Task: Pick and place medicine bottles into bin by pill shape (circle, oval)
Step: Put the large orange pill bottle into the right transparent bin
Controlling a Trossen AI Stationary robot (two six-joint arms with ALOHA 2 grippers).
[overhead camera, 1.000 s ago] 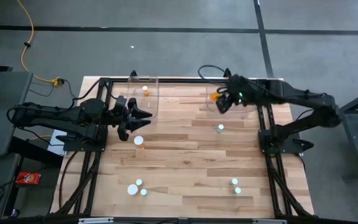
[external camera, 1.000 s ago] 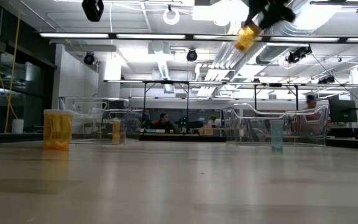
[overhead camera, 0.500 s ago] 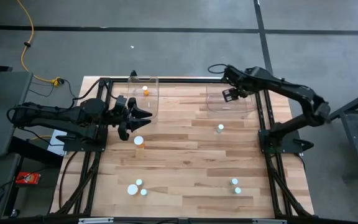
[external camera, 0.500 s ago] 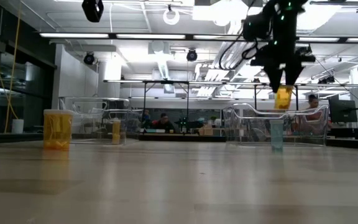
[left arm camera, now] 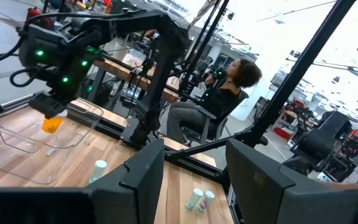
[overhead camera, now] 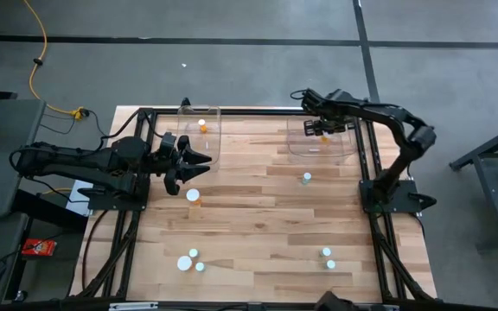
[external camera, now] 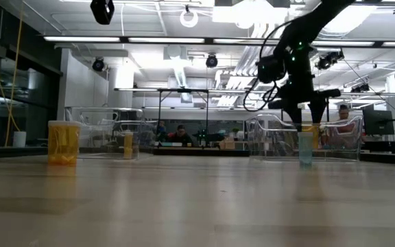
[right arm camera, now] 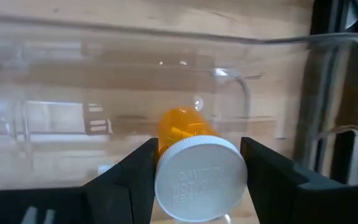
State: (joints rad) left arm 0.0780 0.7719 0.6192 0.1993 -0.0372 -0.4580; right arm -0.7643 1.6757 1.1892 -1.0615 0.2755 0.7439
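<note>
**Orange bottle held over the right bin**

Now we had our right gripper (overhead camera: 321, 130) above the clear bin on the right (overhead camera: 342, 152), at the far side of the table (overhead camera: 258, 216). Its fingers were closed on an orange bottle (right arm camera: 188, 146) with a white cap (right arm camera: 200, 177). In the right wrist view the two fingers pressed the cap from both sides, and the orange body pointed down toward the bin floor. In the low view the bottle (external camera: 312, 130) hung at about the height of the bin wall, so we judged the drop was near but not yet done.

Our left gripper (overhead camera: 190, 164) waited beside the clear bin on the left (overhead camera: 215, 147), which held one orange bottle (overhead camera: 201, 124). Its fingers stood apart with nothing between them.

On the table, other bottles were waiting: one near the left gripper (overhead camera: 194, 195), one in front of the right bin (overhead camera: 306, 179), a group at the near left (overhead camera: 188, 259) and a pair at the near right (overhead camera: 328, 257).

We think such a bottle is light and stiff, with a smooth plastic wall that can slip or roll. The ribbed cap or the middle of the body looks the safest place to hold, and a gentle release should keep it from bouncing out.
</note>
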